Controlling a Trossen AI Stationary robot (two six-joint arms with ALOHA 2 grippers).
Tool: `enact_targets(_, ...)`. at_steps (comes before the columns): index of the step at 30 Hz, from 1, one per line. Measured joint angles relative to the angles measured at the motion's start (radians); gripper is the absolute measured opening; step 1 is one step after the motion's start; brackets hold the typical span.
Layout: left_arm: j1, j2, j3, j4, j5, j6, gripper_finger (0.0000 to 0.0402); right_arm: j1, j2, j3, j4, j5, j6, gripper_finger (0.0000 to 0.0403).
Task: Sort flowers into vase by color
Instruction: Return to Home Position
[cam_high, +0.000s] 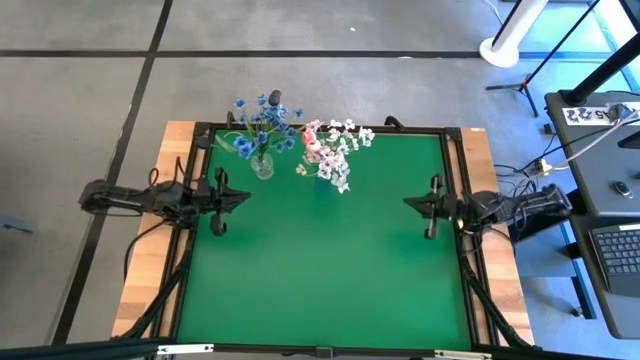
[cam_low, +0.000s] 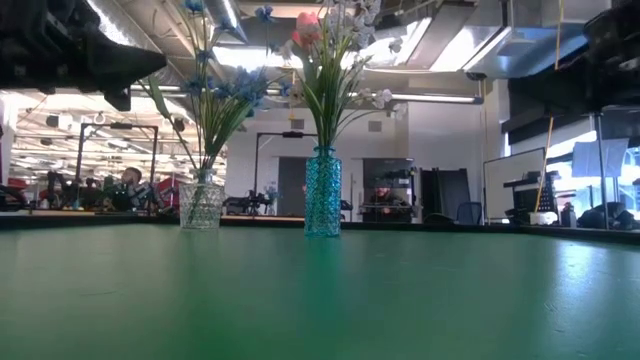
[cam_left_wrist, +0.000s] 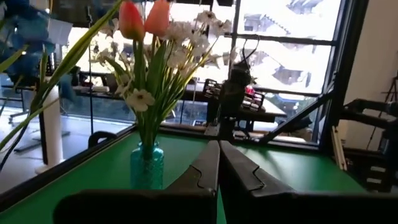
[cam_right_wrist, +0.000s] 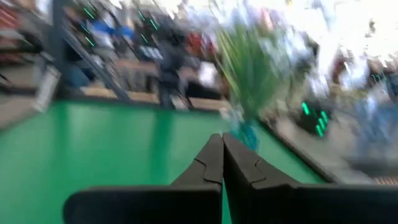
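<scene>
Blue flowers (cam_high: 262, 125) and a dark bud stand with their stems in a clear glass vase (cam_low: 201, 205) at the table's far side. White blossoms and pink tulips (cam_left_wrist: 144, 18) stand in a teal glass vase (cam_low: 322, 192) just to its right. My left gripper (cam_high: 243, 197) is shut and holds nothing at the table's left edge, level, well short of the vases. My right gripper (cam_high: 410, 203) is shut and holds nothing at the right edge, pointing inward.
The green mat (cam_high: 330, 270) lies inside a black frame (cam_high: 455, 135). Beyond the right edge stand a desk with a keyboard, a mouse and cables. A white stand base (cam_high: 505, 45) is on the floor past the far side.
</scene>
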Motion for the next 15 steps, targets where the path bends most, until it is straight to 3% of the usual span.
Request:
enact_targets(6, 0.008, -0.063, 0.002, -0.103, -0.002, -0.018, 0.0, -0.137, -0.002, 0.002, -0.063, -0.07, 0.073, 0.0)
enact_targets(15, 0.007, -0.062, 0.027, -0.168, 0.03, -0.034, 0.0, -0.167, -0.003, 0.025, -0.094, -0.028, 0.095, 0.0)
